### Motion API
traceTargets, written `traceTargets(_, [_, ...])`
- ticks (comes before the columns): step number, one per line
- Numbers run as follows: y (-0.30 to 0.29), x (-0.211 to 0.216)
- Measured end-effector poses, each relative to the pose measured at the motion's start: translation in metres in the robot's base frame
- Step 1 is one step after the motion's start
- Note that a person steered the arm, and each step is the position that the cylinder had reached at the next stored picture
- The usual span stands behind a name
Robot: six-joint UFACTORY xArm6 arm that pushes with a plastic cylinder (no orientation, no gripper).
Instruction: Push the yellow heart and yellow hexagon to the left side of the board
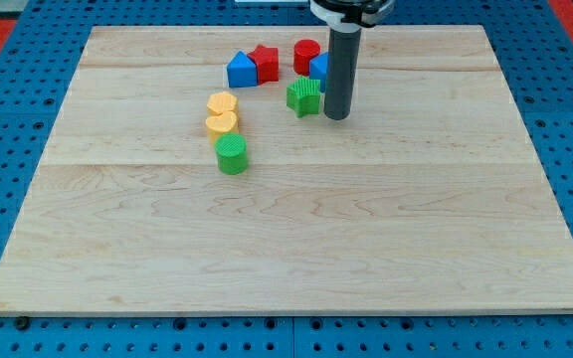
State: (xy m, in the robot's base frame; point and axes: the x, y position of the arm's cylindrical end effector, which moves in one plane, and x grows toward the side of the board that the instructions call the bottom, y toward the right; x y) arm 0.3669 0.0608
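The yellow hexagon [222, 103] lies left of the board's middle, toward the view's top. The yellow heart [222, 123] touches it just below. My tip [336, 116] stands well to the right of both yellow blocks, right beside the green star [304, 96], on its right side. The rod rises from there to the view's top.
A green cylinder [232, 155] sits just below the yellow heart. A blue block [241, 71], a red star [263, 63], a red cylinder [306, 54] and a partly hidden blue block [318, 67] cluster near the top. The wooden board [286, 249] lies on a blue pegboard.
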Motion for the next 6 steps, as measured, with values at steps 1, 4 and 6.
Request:
traceTargets(1, [-0.030, 0.010])
traceTargets(4, [-0.109, -0.025])
traceTargets(6, [-0.093, -0.025])
